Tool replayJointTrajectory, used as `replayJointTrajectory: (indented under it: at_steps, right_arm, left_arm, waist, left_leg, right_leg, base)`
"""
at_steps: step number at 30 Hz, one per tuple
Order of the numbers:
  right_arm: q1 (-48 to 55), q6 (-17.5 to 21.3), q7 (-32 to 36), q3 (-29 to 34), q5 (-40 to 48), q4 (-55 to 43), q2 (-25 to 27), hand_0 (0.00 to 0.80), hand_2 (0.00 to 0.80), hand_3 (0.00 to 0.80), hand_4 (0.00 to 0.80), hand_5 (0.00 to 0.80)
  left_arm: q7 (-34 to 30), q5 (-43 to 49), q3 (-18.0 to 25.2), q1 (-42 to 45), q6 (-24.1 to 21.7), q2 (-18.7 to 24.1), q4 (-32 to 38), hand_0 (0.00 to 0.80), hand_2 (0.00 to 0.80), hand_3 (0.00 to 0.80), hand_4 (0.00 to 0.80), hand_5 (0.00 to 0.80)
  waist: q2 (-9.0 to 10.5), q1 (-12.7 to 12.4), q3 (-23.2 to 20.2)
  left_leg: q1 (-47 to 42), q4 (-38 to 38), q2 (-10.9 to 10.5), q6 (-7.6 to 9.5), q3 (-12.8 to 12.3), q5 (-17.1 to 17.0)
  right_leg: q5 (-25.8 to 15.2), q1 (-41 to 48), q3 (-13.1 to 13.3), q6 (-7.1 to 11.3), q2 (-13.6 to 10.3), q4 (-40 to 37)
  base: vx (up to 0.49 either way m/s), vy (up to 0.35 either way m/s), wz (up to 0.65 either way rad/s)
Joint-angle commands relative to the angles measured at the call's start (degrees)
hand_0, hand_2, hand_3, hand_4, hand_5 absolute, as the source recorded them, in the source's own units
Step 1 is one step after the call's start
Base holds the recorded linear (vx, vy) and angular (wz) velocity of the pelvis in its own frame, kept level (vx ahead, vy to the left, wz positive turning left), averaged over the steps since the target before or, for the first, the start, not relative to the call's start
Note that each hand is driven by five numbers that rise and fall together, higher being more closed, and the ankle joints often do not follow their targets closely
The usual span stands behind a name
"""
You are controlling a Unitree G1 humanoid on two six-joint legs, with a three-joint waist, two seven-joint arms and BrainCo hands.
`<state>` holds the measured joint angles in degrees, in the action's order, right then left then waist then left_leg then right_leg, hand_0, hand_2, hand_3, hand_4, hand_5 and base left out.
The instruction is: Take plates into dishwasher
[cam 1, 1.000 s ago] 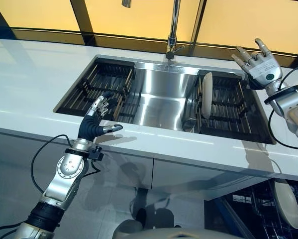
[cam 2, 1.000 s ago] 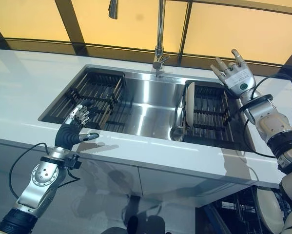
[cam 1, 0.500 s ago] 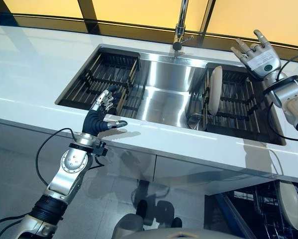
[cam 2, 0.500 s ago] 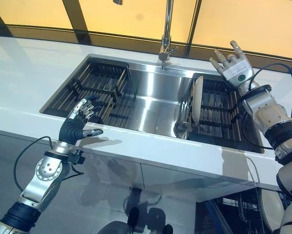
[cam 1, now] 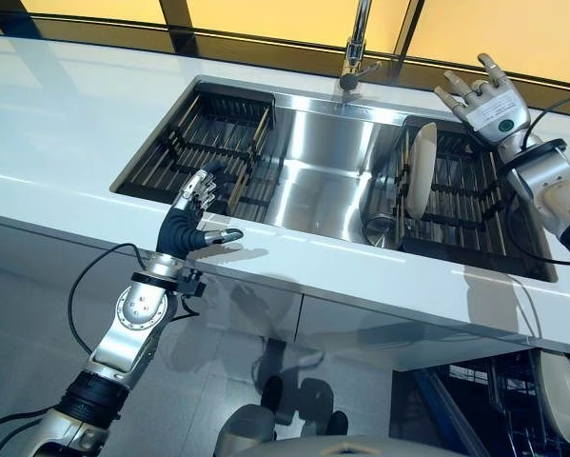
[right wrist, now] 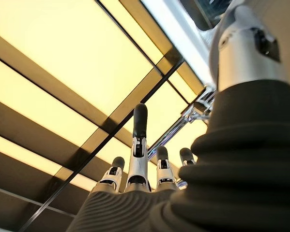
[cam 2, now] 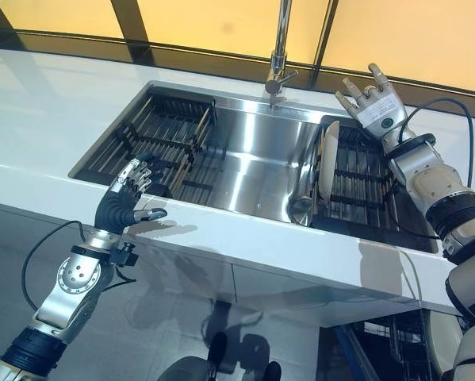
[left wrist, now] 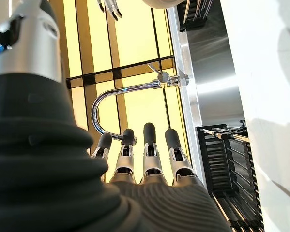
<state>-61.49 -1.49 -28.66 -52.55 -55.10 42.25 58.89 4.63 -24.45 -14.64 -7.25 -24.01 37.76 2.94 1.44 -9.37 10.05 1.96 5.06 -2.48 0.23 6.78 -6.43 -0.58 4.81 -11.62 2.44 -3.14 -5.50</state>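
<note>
Plate (cam 1: 419, 184) stands on edge in the right sink rack (cam 1: 456, 205). At its 2 o'clock, right robot hand (cam 1: 484, 98) hovers, fingers spread, empty. Left robot hand (cam 1: 191, 221), released, reaches over the white surface (cam 1: 66, 162) at 9 o'clock.

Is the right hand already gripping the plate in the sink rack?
No, the right hand is open above the rack's far side, apart from the plate standing upright in the rack.
</note>
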Motion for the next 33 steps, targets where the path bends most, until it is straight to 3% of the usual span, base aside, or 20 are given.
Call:
replayJointTrajectory:
  at_steps: [1, 33]
  right_arm:
    - [-10.1, -1.6, -0.3, -5.4, -0.7, 2.3, 2.0, 0.0, 0.0, 0.0, 0.0, 0.0]
    - [-12.3, 1.8, 1.1, -9.3, -4.0, 1.1, 0.6, 0.0, 0.0, 0.0, 0.0, 0.0]
  left_arm:
    - [1.0, -0.6, -1.2, -4.5, -4.0, 2.4, 0.4, 0.0, 0.0, 0.0, 0.0, 0.0]
    - [1.5, -0.3, -1.9, -5.2, -6.5, 2.7, 0.4, 0.0, 0.0, 0.0, 0.0, 0.0]
  waist:
    - [0.72, -0.9, -0.7]
    - [0.77, -1.7, 2.0]
  left_leg:
    - [-1.4, -0.1, -1.9, 2.11, 1.1, 5.3]
    - [0.0, -0.1, -2.1, 1.83, 1.5, 4.8]
  right_leg:
    - [-0.1, -2.5, -0.4, -0.58, 1.7, 0.5]
    - [-0.6, -4.0, -0.9, -0.56, 1.5, 0.5]
  base:
    - [0.0, 0.0, 0.0]
    - [-0.005, 0.001, 0.02]
